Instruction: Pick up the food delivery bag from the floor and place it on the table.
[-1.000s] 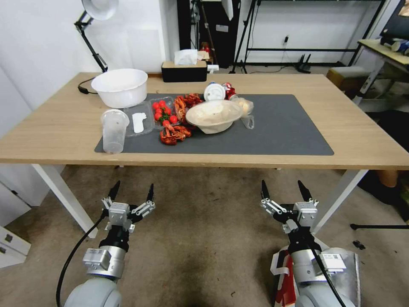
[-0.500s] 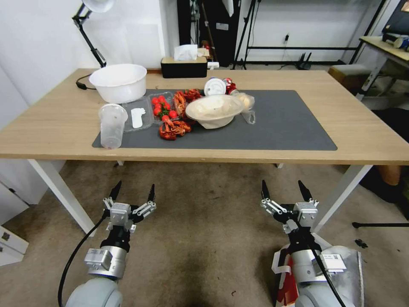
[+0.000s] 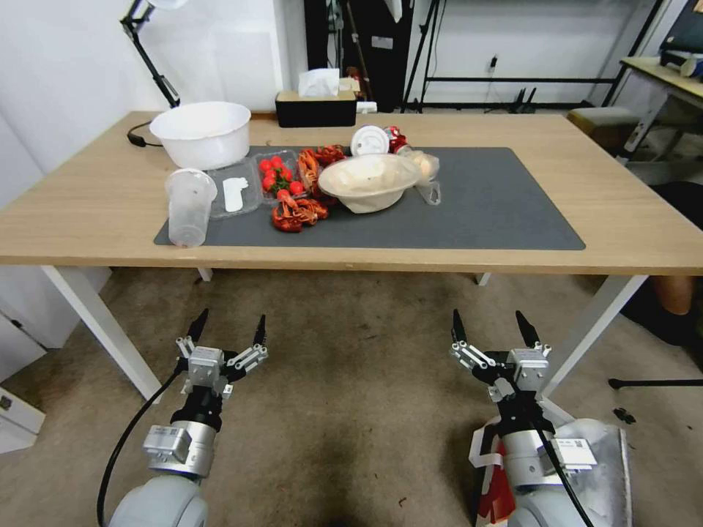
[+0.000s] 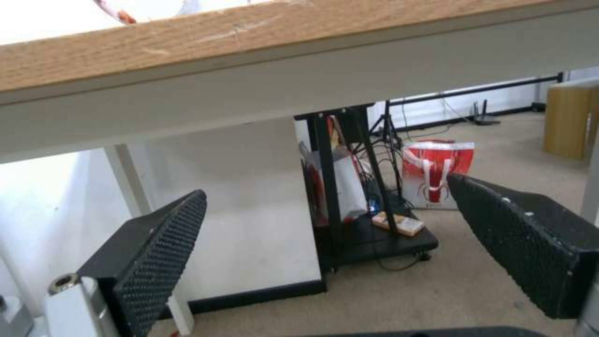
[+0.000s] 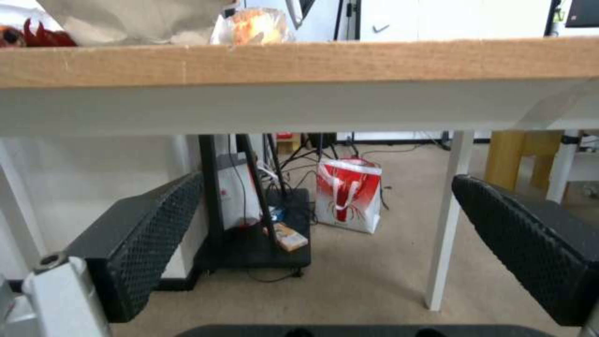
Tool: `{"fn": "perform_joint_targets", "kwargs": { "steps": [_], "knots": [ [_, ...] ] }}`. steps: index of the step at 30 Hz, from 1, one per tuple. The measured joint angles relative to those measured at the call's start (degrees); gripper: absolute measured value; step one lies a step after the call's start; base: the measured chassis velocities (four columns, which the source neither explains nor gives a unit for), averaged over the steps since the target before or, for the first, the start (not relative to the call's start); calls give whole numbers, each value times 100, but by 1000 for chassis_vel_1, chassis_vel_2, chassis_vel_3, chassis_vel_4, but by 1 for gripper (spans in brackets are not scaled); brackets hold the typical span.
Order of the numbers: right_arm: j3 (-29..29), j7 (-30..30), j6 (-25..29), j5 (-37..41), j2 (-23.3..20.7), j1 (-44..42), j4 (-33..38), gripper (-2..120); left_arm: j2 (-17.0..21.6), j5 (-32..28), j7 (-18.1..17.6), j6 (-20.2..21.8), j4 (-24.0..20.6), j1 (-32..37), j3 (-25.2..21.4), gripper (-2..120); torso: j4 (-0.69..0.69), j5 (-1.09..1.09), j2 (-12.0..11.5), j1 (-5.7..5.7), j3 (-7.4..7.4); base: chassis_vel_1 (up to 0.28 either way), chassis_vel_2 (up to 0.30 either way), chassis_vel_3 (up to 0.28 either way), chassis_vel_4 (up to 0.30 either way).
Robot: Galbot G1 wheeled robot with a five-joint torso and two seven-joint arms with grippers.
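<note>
- Compared with the earlier head picture, the whole scene sits a little higher and more of the floor [image 3: 351, 351] shows below the bench [image 3: 88, 212]; the camera has shifted, while the bowls and food on the dark mat [image 3: 483, 205] keep their places among themselves.
- Both arms hold the same pose as before, low in front of the bench edge.
- The left gripper [image 3: 227, 329] hangs over the carpet, its jaws spread wide and holding nothing.
- The right gripper [image 3: 489, 329] hangs at the same height, its jaws also spread and empty.
- The food delivery bag [image 3: 600, 468] stands on the floor close beside the right arm, near the robot's base; the arm covers part of it.
- Its silver foil lining, a red panel and a white strap handle are visible from above.
- A second red and white bag [image 5: 347, 199] stands upright on the carpet beyond the bench, next to a black stand [image 5: 268, 243].
</note>
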Motion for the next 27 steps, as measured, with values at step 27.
{"fn": "perform_joint_targets", "kwargs": {
  "steps": [27],
  "knots": [
    [99,-98,72,87,3,34,27,100,-1,20,38,23,-50,20,13,99,0,1,-667,-247,-423,0,0,0,0]
  ]
}}
